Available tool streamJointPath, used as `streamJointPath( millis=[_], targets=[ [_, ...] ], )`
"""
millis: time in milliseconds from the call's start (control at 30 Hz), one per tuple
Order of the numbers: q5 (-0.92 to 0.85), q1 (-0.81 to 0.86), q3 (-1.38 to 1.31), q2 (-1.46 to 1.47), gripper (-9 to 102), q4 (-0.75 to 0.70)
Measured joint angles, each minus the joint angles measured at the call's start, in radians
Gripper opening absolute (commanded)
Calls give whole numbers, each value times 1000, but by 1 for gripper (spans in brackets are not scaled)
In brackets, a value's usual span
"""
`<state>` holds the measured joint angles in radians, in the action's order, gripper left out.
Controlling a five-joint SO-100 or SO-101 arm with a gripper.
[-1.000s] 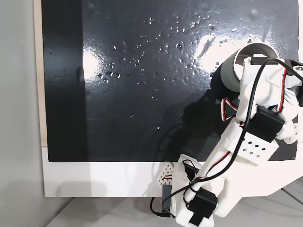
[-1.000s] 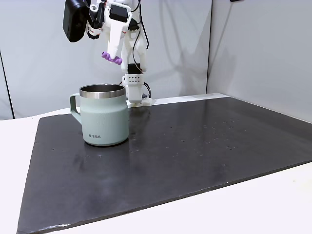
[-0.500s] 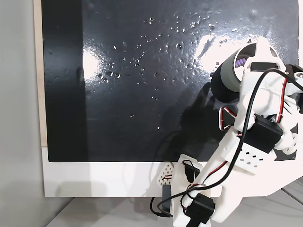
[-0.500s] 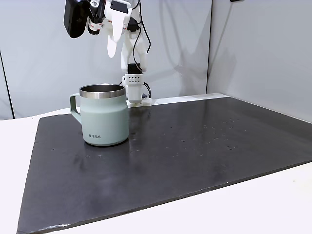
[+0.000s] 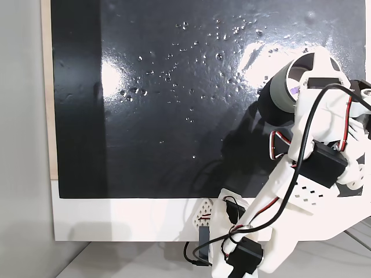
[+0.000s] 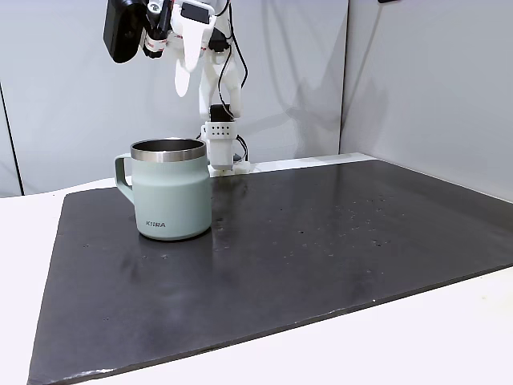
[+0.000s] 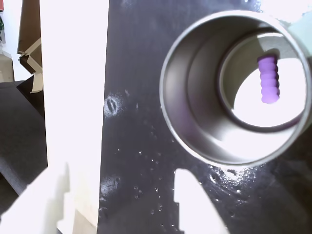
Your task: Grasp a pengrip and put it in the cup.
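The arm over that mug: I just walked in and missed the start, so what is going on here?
A white robot arm is dropping a pen grip into a steel mug. The purple ribbed pen grip lies on the shiny bottom of the mug, which stands upright on the black mat. The end effector hangs above the mug, open and holding nothing. Judging by that, the placing looks done.

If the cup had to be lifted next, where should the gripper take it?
Grip the cup by its rim wall, descending from above with one finger inside, away from the pengrip lying on the bottom. The mouth is open and upright; the body looks too wide to span, and the side handle is thin.
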<state>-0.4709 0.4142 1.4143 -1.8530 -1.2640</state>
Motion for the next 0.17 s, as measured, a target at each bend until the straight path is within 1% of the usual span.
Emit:
streamJointPath(
  millis=[167],
  targets=[
    [0, -2, 0, 0, 27, -6]
  ],
)
